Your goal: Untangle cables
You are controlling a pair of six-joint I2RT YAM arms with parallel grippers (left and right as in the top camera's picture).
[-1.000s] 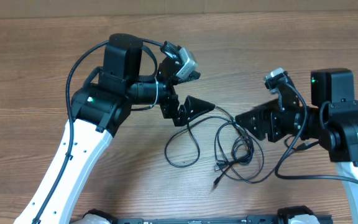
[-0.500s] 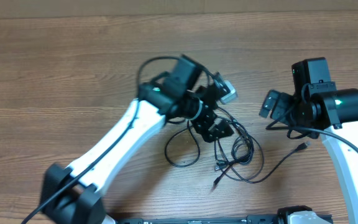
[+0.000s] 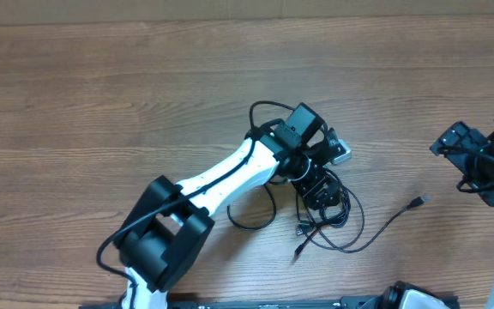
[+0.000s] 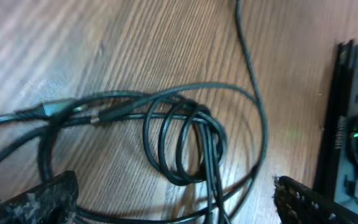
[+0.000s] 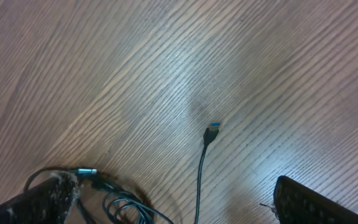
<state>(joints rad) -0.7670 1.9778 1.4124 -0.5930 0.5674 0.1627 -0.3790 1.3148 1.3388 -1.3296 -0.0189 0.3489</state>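
Your left end effector hovers released over the knotted cables. Your right end effector, also released, sits at 3 o'clock.

We are looking down on a wooden table, its brown grain running from side to side, and a paler strip is showing along the far edge. In the right wrist view we are seeing a soft sheen of light lying on the wood.
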